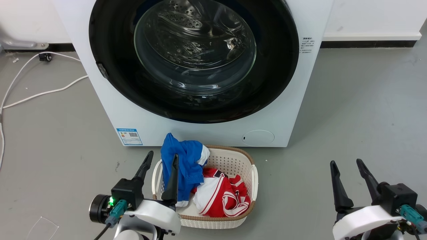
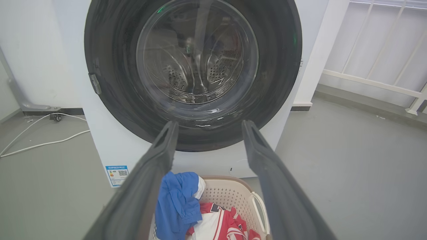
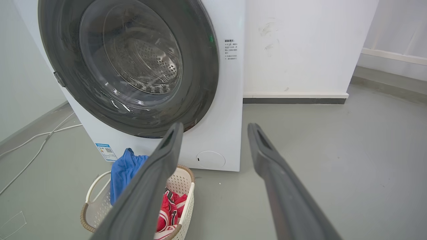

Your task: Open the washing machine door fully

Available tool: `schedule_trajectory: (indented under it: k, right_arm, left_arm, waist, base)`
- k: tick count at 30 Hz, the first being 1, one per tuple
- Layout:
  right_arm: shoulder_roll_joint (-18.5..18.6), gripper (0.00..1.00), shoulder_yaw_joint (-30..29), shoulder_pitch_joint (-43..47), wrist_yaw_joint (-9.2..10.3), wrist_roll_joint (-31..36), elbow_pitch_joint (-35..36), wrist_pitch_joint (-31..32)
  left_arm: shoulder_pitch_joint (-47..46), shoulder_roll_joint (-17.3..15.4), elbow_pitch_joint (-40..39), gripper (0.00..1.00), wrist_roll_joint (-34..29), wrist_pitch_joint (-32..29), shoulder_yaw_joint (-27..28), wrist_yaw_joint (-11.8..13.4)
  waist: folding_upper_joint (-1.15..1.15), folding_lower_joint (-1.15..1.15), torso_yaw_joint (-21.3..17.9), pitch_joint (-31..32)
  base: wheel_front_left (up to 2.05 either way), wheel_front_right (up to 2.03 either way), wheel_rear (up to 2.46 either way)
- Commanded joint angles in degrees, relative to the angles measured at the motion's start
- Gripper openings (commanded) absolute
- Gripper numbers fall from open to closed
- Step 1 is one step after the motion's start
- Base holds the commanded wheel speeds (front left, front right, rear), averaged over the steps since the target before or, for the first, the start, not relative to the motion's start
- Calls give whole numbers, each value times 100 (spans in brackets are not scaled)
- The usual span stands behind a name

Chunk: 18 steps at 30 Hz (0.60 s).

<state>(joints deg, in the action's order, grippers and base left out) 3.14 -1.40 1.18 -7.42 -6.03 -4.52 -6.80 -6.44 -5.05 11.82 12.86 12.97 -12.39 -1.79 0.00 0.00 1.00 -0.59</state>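
Note:
The white washing machine [image 1: 300, 83] stands straight ahead on the grey floor. Its round glossy black door [image 1: 110, 50] lies flat against the front, with the clear glass bowl at its centre and a small latch tab [image 1: 102, 70] on its left rim. The door [image 2: 110, 76] also faces the left wrist camera, and the door [image 3: 200, 66] is seen at an angle from the right wrist. My left gripper [image 1: 161, 156] is open, low over the laundry basket, well short of the door. My right gripper [image 1: 347, 163] is open, over bare floor at the lower right.
A cream laundry basket [image 1: 248, 166] with blue and red clothes sits on the floor right before the machine. White cables [image 1: 40, 95] trail over the floor at the left. A wall with a dark skirting runs behind. Open grey floor lies to the right.

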Motion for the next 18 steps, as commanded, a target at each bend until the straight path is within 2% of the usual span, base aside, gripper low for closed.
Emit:
schedule_trajectory:
  k: [1,18]
  right_arm:
    - [-21,100,0,-5,-10,117,39,-47]
    - [-33,100,-9,-3,-6,468,-25,-244]
  left_arm:
    - [-103,3,0,100,-146,55,15,-3]
    - [-61,114,88,100,-838,230,152,-51]
  waist:
    - [0,0,1,0]
    - [0,0,17,6]
  base:
    - [0,0,0]
    - [0,0,0]
